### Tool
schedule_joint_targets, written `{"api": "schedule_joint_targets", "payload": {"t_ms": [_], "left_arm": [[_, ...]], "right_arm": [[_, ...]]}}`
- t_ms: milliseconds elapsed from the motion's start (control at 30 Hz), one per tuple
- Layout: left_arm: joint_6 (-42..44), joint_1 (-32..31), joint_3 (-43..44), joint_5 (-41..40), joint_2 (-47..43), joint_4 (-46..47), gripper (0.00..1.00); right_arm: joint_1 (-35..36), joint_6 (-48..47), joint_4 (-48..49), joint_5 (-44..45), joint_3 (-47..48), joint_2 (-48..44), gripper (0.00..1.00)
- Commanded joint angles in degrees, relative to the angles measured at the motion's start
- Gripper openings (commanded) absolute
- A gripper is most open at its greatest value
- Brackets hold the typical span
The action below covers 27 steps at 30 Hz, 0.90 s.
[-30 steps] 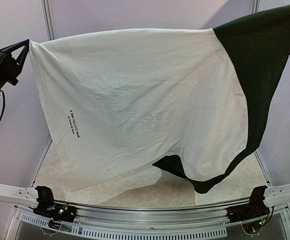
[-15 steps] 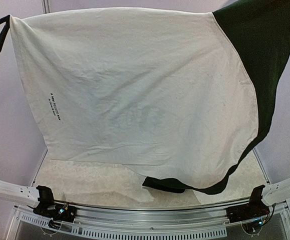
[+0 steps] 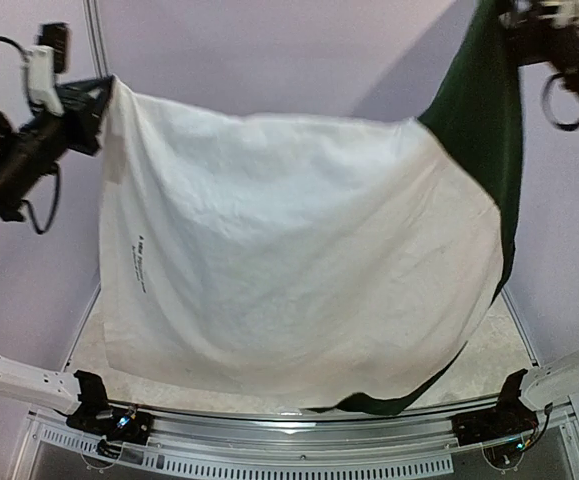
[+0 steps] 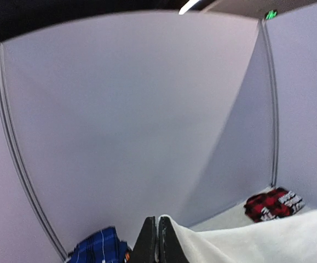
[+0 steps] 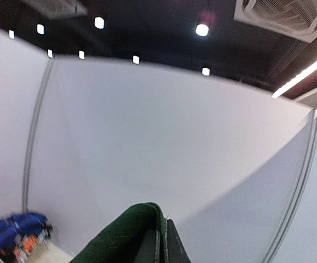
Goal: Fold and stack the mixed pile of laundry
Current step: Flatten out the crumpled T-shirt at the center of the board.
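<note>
Top external view: left claw (image 3: pixel 102 96) and right claw (image 3: pixel 509 16) pinch the white T-shirt (image 3: pixel 299 270) by its top corners, spread high over the table (image 3: pixel 491 352). No fold in it yet; plaid shirt (image 4: pixel 272 204) and blue checked cloth (image 4: pixel 98 247) lie behind, waiting.

T-shirt (image 3: pixel 299 260): off-white body, dark green sleeve (image 3: pixel 484 130) and dark green along the lower edge; short line of small black lettering (image 3: pixel 139 262) near one side.
Plaid shirt (image 4: pixel 272 204): red and black, white block letters.
Checked cloth (image 4: pixel 97 249): blue, darker lines.
Table (image 3: pixel 489 345): mottled beige.
Walls (image 3: pixel 269 50): pale lilac.
</note>
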Motion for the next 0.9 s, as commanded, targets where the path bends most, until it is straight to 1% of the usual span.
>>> {"api": "schedule_joint_targets", "payload": {"t_ms": [0,67,133,167,233,267,367,433,600,867], "left_arm": [[-10.1,10.1,-12.6,-3.0,7.7,0.6,0.0],[-15.4,19.4,-14.6,3.5,13.0,-0.3,0.0],[-19.8,26.6,-13.4,8.7,21.5,-2.2,0.0],[-21.3,29.3,-12.2,11.0,25.9,-3.5,0.0],[-22.5,32.1,-10.7,13.1,33.2,-4.5,0.0],[-22.8,32.7,-10.6,13.4,35.9,-3.7,0.0],[-23.5,34.2,-10.0,14.6,41.8,-2.1,0.0],[-23.9,34.9,-9.0,14.7,45.0,-2.2,0.0],[-24.1,36.1,-8.9,16.7,48.2,-0.3,0.0],[-25.1,36.1,-7.9,16.7,50.2,1.2,0.0]], "right_arm": [[-9.9,4.7,1.0,4.3,-10.3,13.7,0.0],[-16.7,10.0,-0.1,-1.2,-9.1,19.7,0.0],[-21.7,14.5,-5.2,-5.4,-3.3,27.6,0.0],[-23.2,15.7,-6.2,-7.0,-0.6,33.8,0.0],[-24.7,16.0,-6.6,-8.7,2.5,41.2,0.0],[-25.1,16.0,-6.9,-9.5,3.8,45.5,0.0],[-26.5,17.0,-6.4,-12.3,6.2,52.6,0.0],[-27.5,17.8,-5.8,-13.6,7.3,55.4,0.0],[-28.7,18.5,-4.5,-14.3,8.0,58.9,0.0],[-28.8,18.1,-1.7,-13.9,7.6,60.5,0.0]]}}
